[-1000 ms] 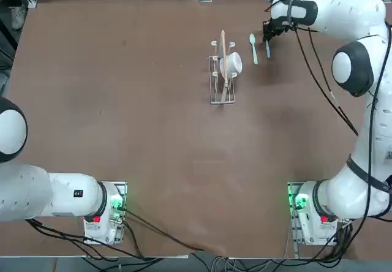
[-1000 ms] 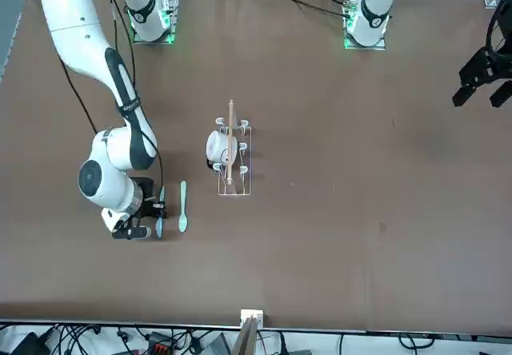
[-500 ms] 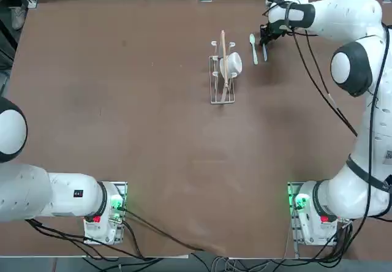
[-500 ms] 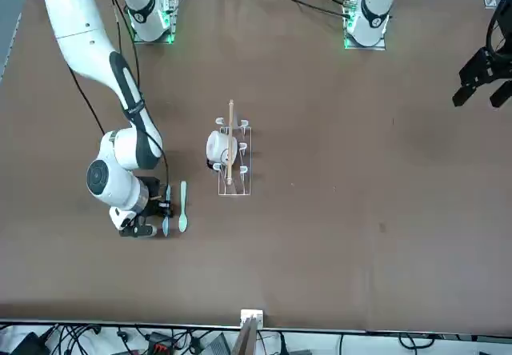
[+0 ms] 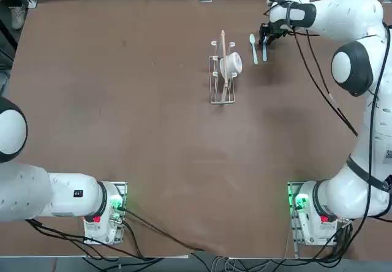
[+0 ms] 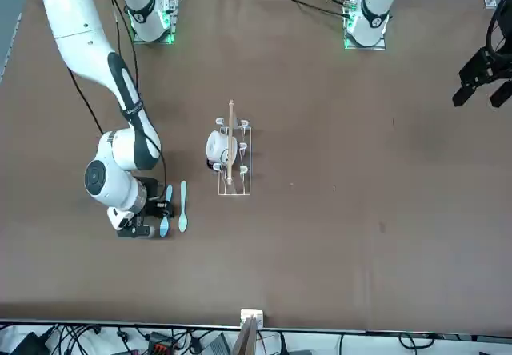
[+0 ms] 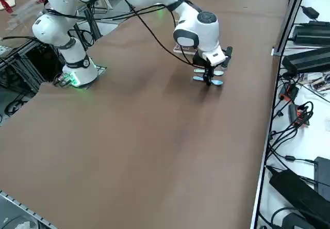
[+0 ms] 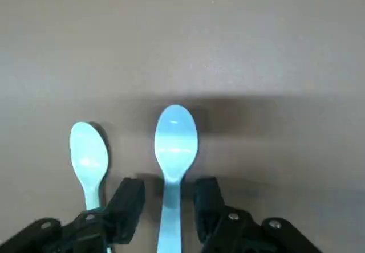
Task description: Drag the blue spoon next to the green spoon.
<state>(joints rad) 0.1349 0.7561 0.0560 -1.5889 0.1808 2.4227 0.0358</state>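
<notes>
On the worktop (image 5: 165, 137), the right arm (image 5: 358, 70) reached to just beside the green spoon (image 5: 253, 49). The blue spoon (image 8: 170, 219) lay next to the green spoon, apart from it, long axis nearly parallel. The fingers (image 8: 129, 204) were spread astride its handle, one between the spoons; any further drag probably needed a short sideways move toward the green spoon.

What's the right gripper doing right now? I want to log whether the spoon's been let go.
Right gripper: open, fingers apart on either side of the blue spoon.
</notes>
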